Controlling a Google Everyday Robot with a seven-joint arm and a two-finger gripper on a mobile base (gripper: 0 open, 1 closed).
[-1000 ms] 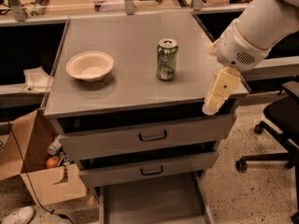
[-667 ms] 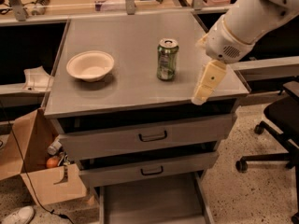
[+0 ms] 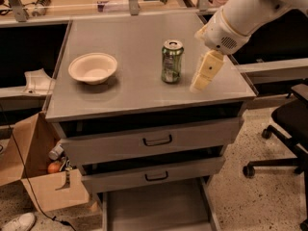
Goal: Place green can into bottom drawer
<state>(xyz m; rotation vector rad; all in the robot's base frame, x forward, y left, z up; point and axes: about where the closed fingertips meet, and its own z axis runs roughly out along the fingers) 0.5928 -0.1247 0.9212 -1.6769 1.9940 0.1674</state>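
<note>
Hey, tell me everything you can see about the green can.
The green can is a small drink can, metal by its look, with a silver top and pale markings down its green side. It stands upright on the grey cabinet top, right of centre, and touches only that surface. The bowl sits apart from it, further left in the view. The gripper hangs close on the can's other side, not touching it. Whether the can has been opened cannot be told.
</note>
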